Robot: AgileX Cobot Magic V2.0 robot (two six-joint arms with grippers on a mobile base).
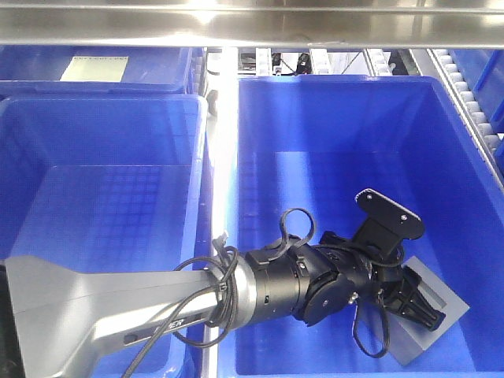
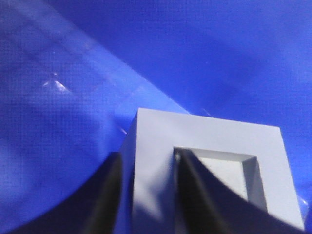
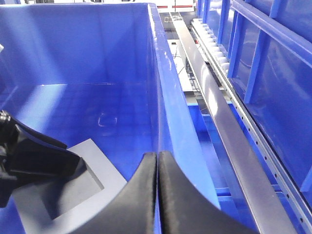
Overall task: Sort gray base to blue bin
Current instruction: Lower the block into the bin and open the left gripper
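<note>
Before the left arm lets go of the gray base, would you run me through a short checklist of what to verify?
1. Gray base inside the blue bin: ok.
2. Left gripper gripping base wall, one finger in pocket: ok.
3. Base resting on bin floor: cannot tell.
4. Bin floor around base free of other items: ok.
5. Right gripper shut, outside the bin by its rim: ok.
</note>
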